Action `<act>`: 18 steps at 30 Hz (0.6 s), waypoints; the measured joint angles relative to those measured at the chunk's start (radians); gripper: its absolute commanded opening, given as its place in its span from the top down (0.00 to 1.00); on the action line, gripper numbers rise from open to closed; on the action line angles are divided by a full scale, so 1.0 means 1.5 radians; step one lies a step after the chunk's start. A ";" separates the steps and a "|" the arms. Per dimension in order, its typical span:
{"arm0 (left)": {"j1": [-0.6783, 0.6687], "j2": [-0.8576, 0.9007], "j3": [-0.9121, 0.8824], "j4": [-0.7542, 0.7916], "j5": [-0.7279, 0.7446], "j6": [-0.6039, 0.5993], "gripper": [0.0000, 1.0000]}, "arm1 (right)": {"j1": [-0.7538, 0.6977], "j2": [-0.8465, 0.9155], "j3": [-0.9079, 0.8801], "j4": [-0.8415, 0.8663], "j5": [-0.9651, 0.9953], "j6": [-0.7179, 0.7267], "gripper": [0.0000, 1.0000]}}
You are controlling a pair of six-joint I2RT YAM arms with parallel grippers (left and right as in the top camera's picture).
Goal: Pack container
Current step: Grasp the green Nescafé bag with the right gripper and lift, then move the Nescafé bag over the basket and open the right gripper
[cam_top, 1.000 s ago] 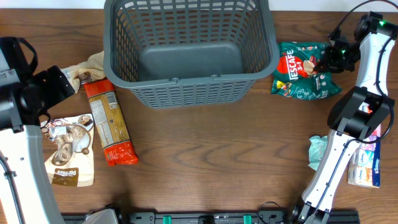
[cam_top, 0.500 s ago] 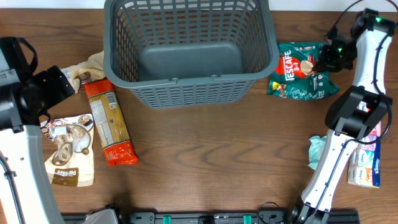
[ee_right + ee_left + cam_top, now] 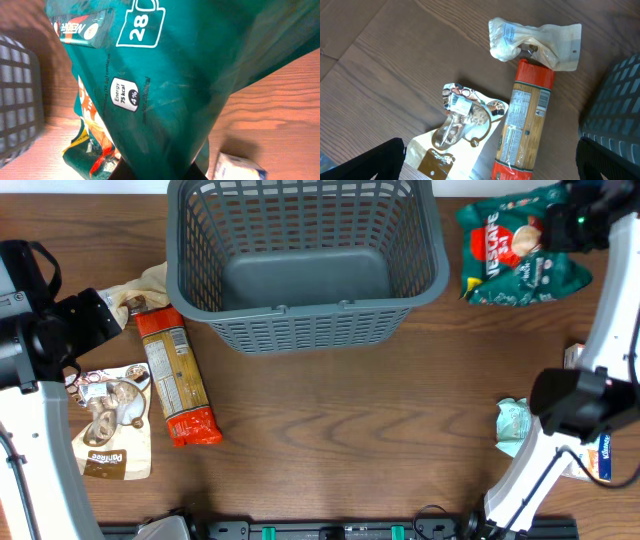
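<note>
Container [image 3: 300, 330], the dark grey lattice basket, stood against the middle of the counter's far edge with its floor bare, so every packet had yet to go in.

Toward the near right corner lay a teal tissue pack [image 3: 513, 423] and a blue-and-white box [image 3: 590, 455], the box partly hidden by the right arm. Both were well apart from the basket and seemed to be waiting their turn.

Toward the near left corner a brown snack packet [image 3: 455, 135] lay flat. Just beside it a long pasta packet [image 3: 522, 125] with red ends ran toward the far edge. Its far end touched a crumpled beige bag [image 3: 535, 40] that sat just beside the container's left wall. The left gripper [image 3: 487, 145] hung over this group with its fingers spread wide and nothing between them, probably stationed there to take one of the three.

Farthest off, at the far right corner, the right gripper [image 3: 562, 222] was clamped on a green coffee bag [image 3: 520, 250]. The bag filled the right wrist view and appeared raised off the wood. It was beside the container's right wall, not over the opening. Holding it high would let it clear the thick rim.
</note>
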 measured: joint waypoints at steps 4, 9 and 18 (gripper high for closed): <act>0.000 0.000 0.000 0.000 0.000 0.000 0.01 | 0.000 -0.041 0.000 0.005 0.002 0.005 0.99; 0.000 0.000 0.000 -0.001 0.000 0.000 0.01 | 0.008 -0.087 -0.003 0.057 0.009 0.016 0.99; 0.000 0.000 0.000 -0.005 0.000 0.000 0.01 | 0.133 -0.225 -0.006 0.219 0.012 0.002 0.99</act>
